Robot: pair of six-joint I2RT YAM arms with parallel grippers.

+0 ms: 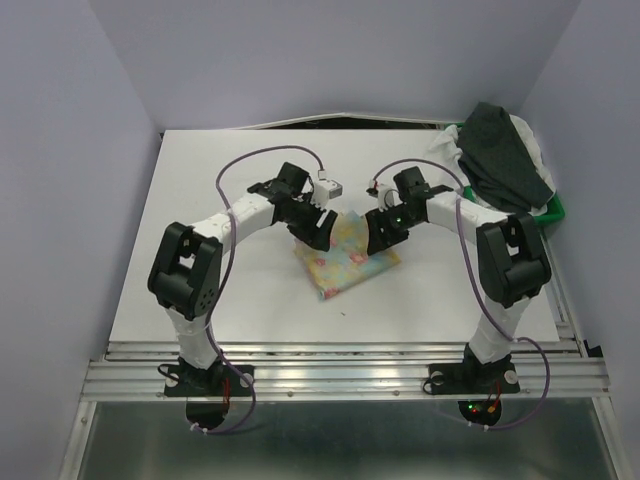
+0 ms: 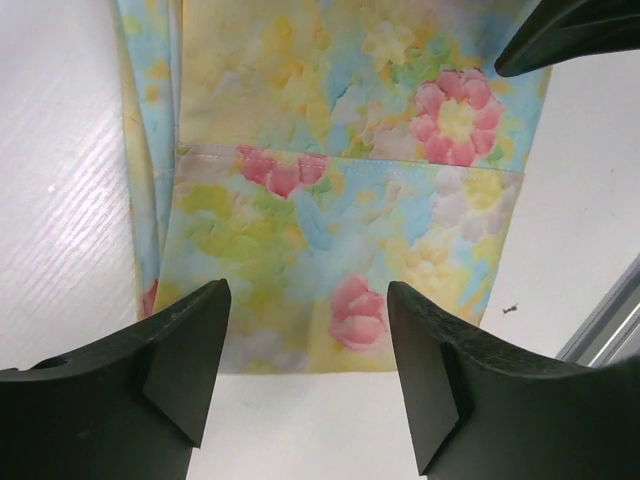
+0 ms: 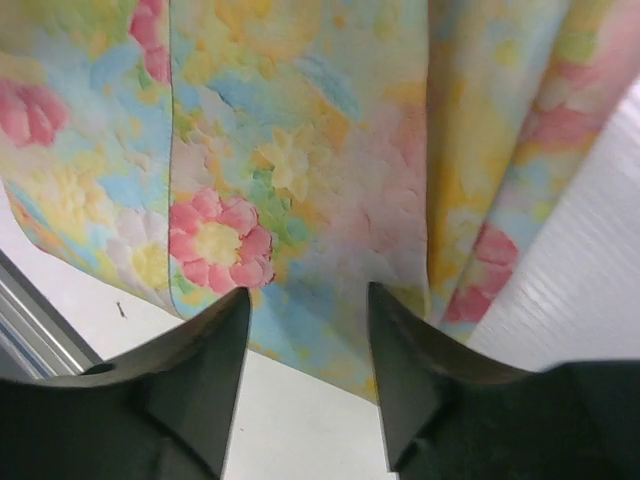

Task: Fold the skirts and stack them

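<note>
On the white counter, the dark skirt lies heaped over the white skirt at the far right corner, on a green tray. The yellow floral skirt lies folded flat mid-counter, well apart from that heap. The left tool and right tool hover over its opposite ends, jaws apart and gripping nothing, the left wider.

Nothing legible in any view: no text, label, brand, number or sign. Only a printed pattern of flowers on the yellow skirt, without lettering.
</note>
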